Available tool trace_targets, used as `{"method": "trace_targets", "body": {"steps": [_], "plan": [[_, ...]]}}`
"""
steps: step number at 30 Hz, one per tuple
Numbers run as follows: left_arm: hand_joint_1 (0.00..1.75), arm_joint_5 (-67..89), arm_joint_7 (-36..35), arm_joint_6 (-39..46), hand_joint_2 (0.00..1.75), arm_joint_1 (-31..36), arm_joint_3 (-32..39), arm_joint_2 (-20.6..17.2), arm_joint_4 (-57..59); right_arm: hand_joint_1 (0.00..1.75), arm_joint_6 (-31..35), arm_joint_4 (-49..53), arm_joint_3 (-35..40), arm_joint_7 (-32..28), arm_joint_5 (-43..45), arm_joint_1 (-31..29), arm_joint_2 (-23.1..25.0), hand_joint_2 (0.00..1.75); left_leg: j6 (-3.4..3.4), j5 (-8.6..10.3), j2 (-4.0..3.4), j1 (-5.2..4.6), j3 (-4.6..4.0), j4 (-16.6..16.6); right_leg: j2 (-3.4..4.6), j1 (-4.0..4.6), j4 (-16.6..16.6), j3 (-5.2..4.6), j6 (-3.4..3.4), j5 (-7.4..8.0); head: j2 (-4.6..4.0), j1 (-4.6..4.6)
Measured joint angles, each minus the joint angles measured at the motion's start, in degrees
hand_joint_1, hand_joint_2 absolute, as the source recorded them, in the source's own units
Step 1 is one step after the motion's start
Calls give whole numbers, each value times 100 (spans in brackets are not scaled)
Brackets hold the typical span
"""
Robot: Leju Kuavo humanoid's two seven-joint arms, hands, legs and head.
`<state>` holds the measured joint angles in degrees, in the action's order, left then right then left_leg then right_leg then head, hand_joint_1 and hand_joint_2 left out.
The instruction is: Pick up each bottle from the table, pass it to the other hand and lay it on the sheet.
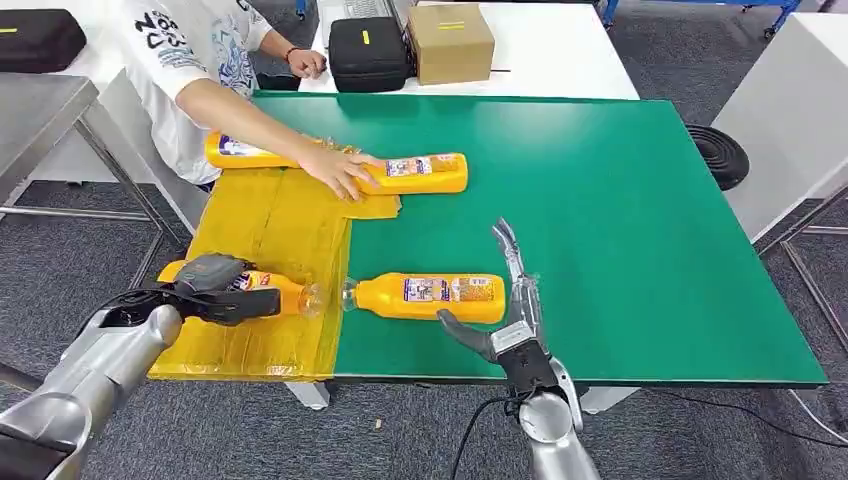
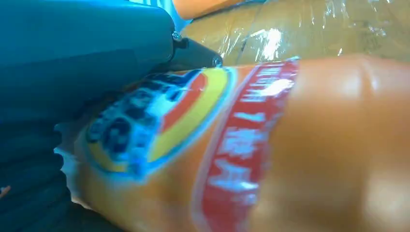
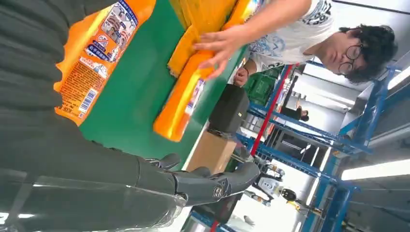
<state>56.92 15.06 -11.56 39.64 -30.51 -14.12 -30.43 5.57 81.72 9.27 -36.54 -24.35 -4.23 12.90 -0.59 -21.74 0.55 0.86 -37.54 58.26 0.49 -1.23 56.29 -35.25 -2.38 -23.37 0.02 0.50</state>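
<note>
Left hand (image 1: 213,281) releasing bottle (image 1: 262,290) on yellow sheet (image 1: 272,228); right hand (image 1: 508,300) released, fingers apart beside second bottle (image 1: 430,296).

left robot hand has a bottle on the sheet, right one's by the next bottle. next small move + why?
Probably finish opening the left robot hand and draw it away from its bottle on the yellow sheet. That bottle lies on the sheet already, neck toward the green mat. The right robot hand is open beside the near bottle and holds nothing. A person's hand rests on the far bottle, so leave that one.

Green table (image 1: 640,200) — yellow sheet (image 1: 270,230) on left edge, 2 bottles (image 1: 430,297) (image 1: 420,173) on mat.
</note>
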Motion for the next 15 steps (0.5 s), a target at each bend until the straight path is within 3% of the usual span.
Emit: {"method": "trace_targets", "body": {"steps": [1, 2, 15], "plan": [[3, 11, 0, -37, 175, 11, -26, 0, 11, 0, 0, -9, -2, 2, 20, 0, -4, 175, 1, -3, 0, 0, 7, 0, 0, 0, 0, 8, 1, -4, 0, 0], [0, 20, 0, -77, 175, 15, -44, -2, 20, 0, 0, -15, -2, 2, 33, 0, -11, 175, -1, -5, 1, 0, 12, 0, 0, 0, 0, 14, 4, -11, 0, 0], [0, 13, 13, -199, 175, 124, -217, -7, 164, 0, 53, -159, -5, -33, 195, -27, -61, 175, 8, -20, 5, 0, 42, -1, -2, 1, 1, 43, 4, -24, 0, 0]]}}
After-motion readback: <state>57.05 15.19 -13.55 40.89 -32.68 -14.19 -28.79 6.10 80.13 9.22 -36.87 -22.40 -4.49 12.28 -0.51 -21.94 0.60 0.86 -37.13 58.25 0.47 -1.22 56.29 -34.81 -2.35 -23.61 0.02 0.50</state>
